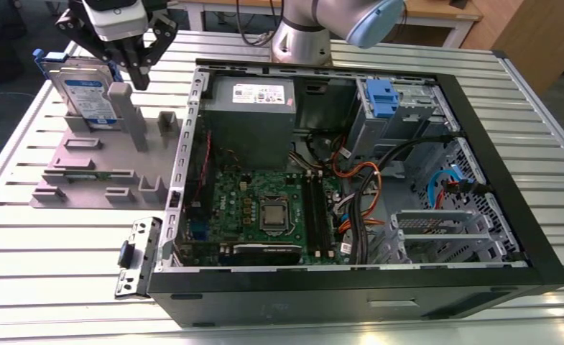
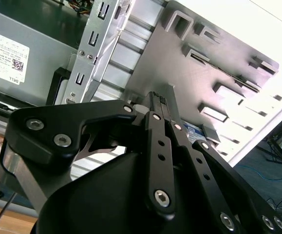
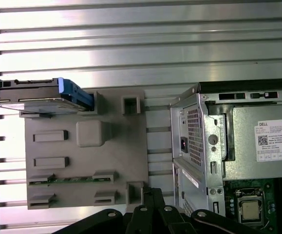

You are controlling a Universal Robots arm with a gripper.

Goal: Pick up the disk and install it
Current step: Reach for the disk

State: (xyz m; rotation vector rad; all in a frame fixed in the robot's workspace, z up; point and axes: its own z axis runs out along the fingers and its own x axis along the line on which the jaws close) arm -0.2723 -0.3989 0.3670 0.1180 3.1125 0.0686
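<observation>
On the slatted metal table (image 1: 32, 287), beside the open computer case (image 1: 511, 151), we find the disk (image 1: 82, 92) standing on edge in a slot of the grey holder plate (image 1: 90, 154), well outside the case. Our gripper (image 1: 140, 77) hangs over that plate, just beside the disk on the exterior view's right of it, and we can make out no contact between the two. Its fingers are drawn together with nothing between them, so it carries nothing.

We judge the job barely begun. The disk is not yet picked up, and the whole of the installing is left. Nothing of the disk sits inside the case.

By our count there is one disk, one gripper, one holder plate and one case. Inside the case we count one grey power box (image 1: 248, 118) and one blue latch (image 1: 382, 97) on the metal cage next to it. One loose metal bracket (image 1: 136, 259) lies on the table, against the case's corner on the exterior view's left.
</observation>
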